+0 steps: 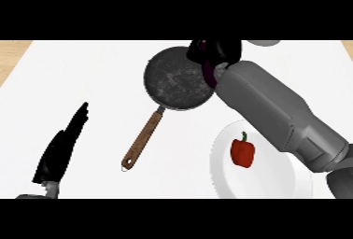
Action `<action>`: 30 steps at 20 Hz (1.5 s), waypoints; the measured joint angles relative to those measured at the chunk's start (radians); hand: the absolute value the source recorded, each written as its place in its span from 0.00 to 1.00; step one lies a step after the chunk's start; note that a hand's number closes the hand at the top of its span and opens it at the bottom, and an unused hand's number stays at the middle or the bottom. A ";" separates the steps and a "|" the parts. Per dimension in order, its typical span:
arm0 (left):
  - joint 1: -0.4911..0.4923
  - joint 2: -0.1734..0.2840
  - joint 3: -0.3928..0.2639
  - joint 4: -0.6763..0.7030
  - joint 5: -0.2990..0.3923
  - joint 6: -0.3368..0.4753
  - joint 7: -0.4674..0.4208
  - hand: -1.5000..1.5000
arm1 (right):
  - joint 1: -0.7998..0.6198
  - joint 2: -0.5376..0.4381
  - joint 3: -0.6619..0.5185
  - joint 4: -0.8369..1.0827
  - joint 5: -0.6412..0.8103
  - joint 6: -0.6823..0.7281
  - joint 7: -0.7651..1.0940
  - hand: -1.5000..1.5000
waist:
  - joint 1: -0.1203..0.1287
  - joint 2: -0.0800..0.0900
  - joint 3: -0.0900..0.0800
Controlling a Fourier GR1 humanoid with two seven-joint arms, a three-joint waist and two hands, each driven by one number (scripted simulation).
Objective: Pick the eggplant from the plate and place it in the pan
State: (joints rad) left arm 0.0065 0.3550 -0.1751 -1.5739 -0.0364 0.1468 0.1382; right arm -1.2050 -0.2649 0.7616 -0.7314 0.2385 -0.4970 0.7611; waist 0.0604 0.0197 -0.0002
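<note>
Eggplant over pan's rim

I see my right robot hand (219,50) curled round the eggplant (209,70) at the pan (178,79) rim. One plate (265,182) holds one red pepper (242,151). Left robot hand (60,149) rests released on the worktop (89,70).

Right forearm (283,116): grey, boxy, smooth panels, darker grey joint at elbow end. Hands black: right hand (219,50), left hand (60,151).

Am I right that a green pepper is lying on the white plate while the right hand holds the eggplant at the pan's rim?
Not quite: the head view shows a red pepper on the white plate. The right hand does hold the eggplant at the pan's rim.
</note>
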 measured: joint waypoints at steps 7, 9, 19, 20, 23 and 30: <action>-0.024 -0.009 -0.007 0.009 -0.008 -0.014 -0.006 0.50 | -0.049 0.132 -0.061 0.283 -0.029 0.059 -0.148 1.00 | 0.028 0.014 0.000; -0.029 -0.002 -0.003 0.002 -0.006 -0.021 -0.003 0.50 | -0.046 0.161 -0.074 0.332 -0.042 0.094 -0.192 1.00 | 0.035 0.017 0.000; -0.042 -0.018 -0.014 -0.002 -0.018 -0.018 0.002 0.50 | 0.007 0.251 -0.334 0.415 -0.264 0.011 -0.349 0.00 | 0.053 0.028 0.003; -0.042 -0.019 -0.012 0.005 -0.018 -0.018 -0.001 0.50 | 0.002 0.254 -0.352 0.416 -0.272 -0.015 -0.377 0.00 | 0.050 0.027 0.002; -0.041 -0.017 -0.008 0.009 -0.015 -0.024 -0.005 0.50 | -0.002 0.252 -0.402 0.415 -0.292 -0.111 -0.470 0.00 | 0.047 0.026 0.002; -0.014 -0.011 0.007 0.006 -0.010 -0.026 -0.019 0.50 | 0.002 0.229 -0.543 0.426 -0.359 -0.319 -0.630 0.00 | 0.032 0.018 0.002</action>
State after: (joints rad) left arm -0.0078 0.3435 -0.1684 -1.5682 -0.0462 0.1212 0.1195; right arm -1.2025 -0.0359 0.2187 -0.3059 -0.1200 -0.8160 0.1307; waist 0.0920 0.0372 0.0017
